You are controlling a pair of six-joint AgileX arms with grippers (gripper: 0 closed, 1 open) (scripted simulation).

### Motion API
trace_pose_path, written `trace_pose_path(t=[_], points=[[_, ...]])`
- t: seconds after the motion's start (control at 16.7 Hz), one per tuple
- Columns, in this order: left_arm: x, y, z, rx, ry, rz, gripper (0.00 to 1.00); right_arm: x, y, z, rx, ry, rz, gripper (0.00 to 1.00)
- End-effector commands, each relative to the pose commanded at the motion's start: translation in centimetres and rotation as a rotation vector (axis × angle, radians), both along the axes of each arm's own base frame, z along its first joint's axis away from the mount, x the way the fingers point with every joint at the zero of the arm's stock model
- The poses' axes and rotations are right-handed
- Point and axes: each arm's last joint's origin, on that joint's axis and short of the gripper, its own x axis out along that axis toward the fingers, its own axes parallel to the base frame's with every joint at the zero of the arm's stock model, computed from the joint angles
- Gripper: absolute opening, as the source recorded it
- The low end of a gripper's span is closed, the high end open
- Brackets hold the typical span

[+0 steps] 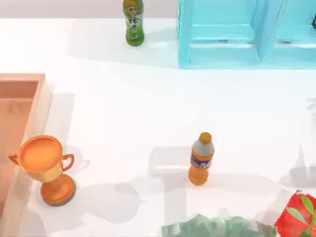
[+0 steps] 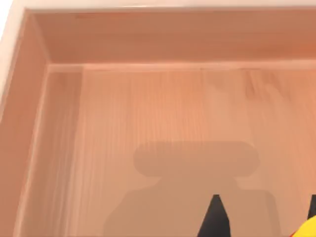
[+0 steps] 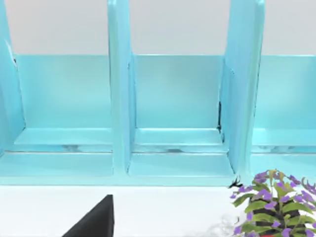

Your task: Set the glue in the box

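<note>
Box (image 2: 148,123) floor under left wrist camera, wall and corner ahead; in top view box sits at table's left edge. Step, as judged: carry done, release pending. Next move calls for lowering, then parting fingers. Left gripper (image 2: 264,217): dark fingertip (image 2: 215,219) over floor, sliver of yellow glue (image 2: 307,229) beside it; apparently pinching glue, grip itself hidden. Right arm parked facing blue shelf (image 3: 173,98).

A wooden box (image 1: 42,98) sits at the left edge on the white worktop (image 1: 148,108), a copper trophy (image 1: 44,165) at its rim. Green tea bottle (image 1: 134,22) and blue shelf cabinet (image 1: 237,34) up top; orange soda bottle (image 1: 201,159) lower centre.
</note>
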Motion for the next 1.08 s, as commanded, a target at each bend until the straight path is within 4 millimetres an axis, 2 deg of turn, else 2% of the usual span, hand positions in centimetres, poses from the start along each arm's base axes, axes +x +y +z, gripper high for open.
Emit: trace_pose_path(t=[0.72,1.08], points=[[3.4,-0.2,-3.7,0.002,-0.005,0.004,0.0,0.0,0.0,0.0,0.0,0.0,0.0,1.0],[3.6,-0.3,-4.0,0.003,-0.007,0.005,0.0,0.0,0.0,0.0,0.0,0.0,0.0,1.0]])
